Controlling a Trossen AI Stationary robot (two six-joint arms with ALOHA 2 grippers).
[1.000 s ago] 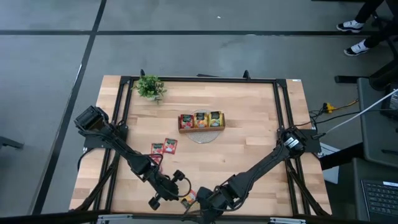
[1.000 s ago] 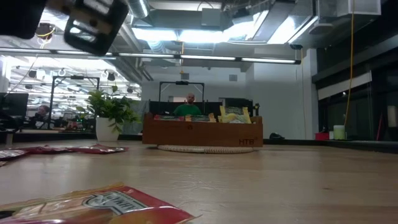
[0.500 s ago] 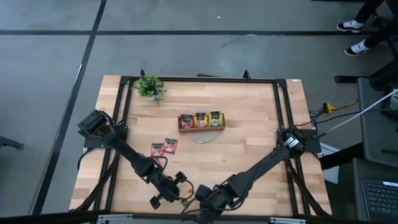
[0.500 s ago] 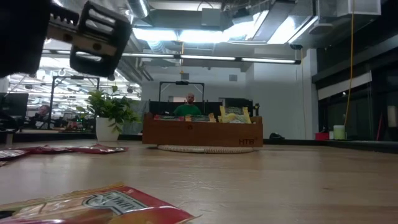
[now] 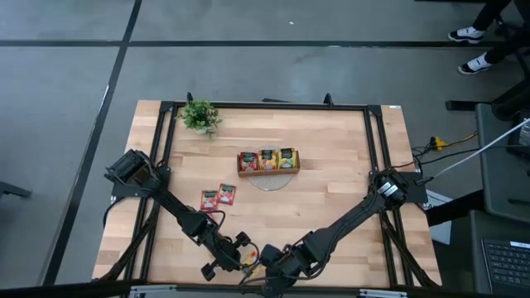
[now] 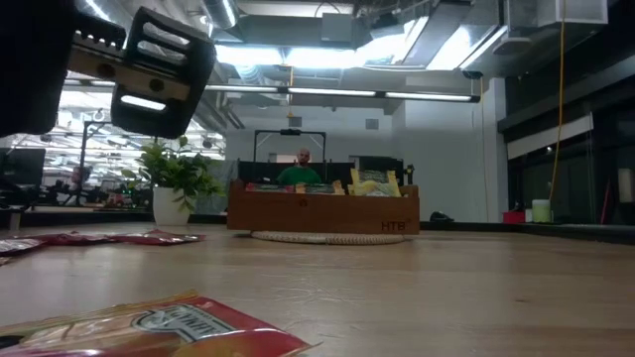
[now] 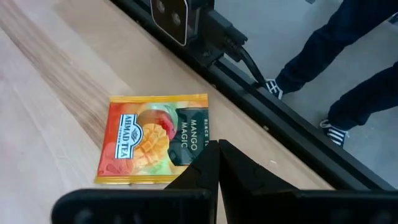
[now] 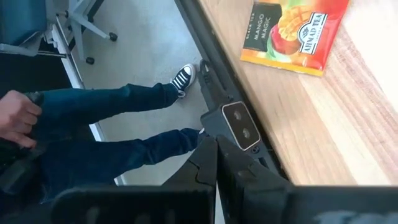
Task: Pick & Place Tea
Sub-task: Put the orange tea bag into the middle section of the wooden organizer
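One mango tea sachet (image 7: 155, 139) lies flat at the surface's (image 5: 331, 190) near edge; left gripper (image 7: 217, 163) hovers over it, jaws closed empty, prob. lining up; right gripper (image 8: 216, 158) alongside, jaws closed.

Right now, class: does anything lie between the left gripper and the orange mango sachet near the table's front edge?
Nothing visible does. The left gripper hangs over the orange mango sachet, fingers shut, with only bare table around it. The right gripper waits nearby, past the table's edge.

overhead straight down, low level across table (image 6: 397, 288), both wrists share orange sachet (image 7: 155, 138)
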